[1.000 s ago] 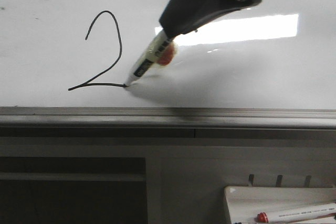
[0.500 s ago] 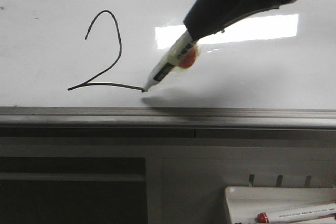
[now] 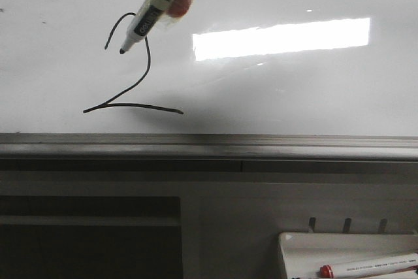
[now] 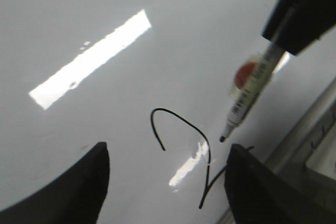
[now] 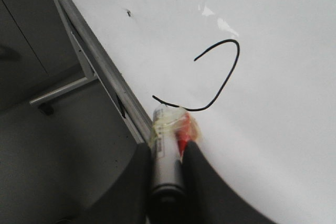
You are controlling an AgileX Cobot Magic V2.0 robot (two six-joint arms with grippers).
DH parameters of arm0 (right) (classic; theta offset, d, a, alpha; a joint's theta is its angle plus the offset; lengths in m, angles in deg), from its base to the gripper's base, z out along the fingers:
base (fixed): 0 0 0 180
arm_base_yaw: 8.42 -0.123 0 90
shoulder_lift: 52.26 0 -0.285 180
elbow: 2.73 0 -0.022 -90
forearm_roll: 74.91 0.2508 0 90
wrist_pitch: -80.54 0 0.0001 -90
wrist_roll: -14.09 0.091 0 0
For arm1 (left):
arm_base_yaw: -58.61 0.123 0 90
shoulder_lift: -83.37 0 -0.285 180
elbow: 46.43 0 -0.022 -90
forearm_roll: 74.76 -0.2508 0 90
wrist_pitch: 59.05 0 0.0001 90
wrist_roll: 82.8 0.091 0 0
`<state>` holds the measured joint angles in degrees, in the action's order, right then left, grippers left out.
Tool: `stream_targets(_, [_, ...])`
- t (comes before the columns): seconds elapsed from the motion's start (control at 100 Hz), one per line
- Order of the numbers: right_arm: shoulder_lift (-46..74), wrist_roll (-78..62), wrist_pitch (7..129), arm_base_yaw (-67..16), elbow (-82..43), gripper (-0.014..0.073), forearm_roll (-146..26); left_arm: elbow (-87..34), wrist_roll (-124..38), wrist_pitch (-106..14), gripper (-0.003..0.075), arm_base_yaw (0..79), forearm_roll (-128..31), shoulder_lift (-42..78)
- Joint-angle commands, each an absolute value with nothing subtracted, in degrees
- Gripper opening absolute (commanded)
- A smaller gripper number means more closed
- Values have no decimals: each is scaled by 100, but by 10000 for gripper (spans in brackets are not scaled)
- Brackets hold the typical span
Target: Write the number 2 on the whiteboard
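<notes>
The number 2 (image 3: 149, 63) stands in thin black line on the whiteboard (image 3: 294, 89), with its flat base stroke just above the grey rail (image 3: 209, 142). A white marker (image 3: 155, 6) hangs at the top of the front view, its black tip off the board in front of the digit's curved top. My right gripper (image 5: 167, 153) is shut on the marker (image 5: 165, 142), above the digit (image 5: 227, 83); in the left wrist view it (image 4: 307, 9) holds the marker (image 4: 249, 103). My left gripper (image 4: 165, 182) is open and empty, facing the digit (image 4: 202, 132).
A small white tray (image 3: 300, 246) sits at the lower right below the board and holds a red-capped marker (image 3: 369, 266). A dark recess (image 3: 91, 240) lies under the rail at the lower left. A bright rectangular light reflection (image 3: 281, 38) lies on the board.
The marker drew the base stroke to the right, then lifted off the board and moved up and left. The right gripper has gone out of the front view's top edge.
</notes>
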<state>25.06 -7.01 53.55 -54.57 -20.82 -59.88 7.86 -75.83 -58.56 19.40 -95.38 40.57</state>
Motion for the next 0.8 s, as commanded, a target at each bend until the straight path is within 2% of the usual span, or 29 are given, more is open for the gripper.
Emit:
stream_targets(0.0, [2401,-740,5696,-5524,-1840,-68,-5826,617,-7634,-6643,386,1769,-10084,3584])
stream_targets(0.26, [2401,-730,6022,-5912,-1840,-67,-5801,569,-7634,-7206,366,1761,-10186,2661])
stream_targets(0.79, [2528,-631,5753,-6093,-1840,-67,-5515,569,-7634,-7714,366,1761,-10234,2075])
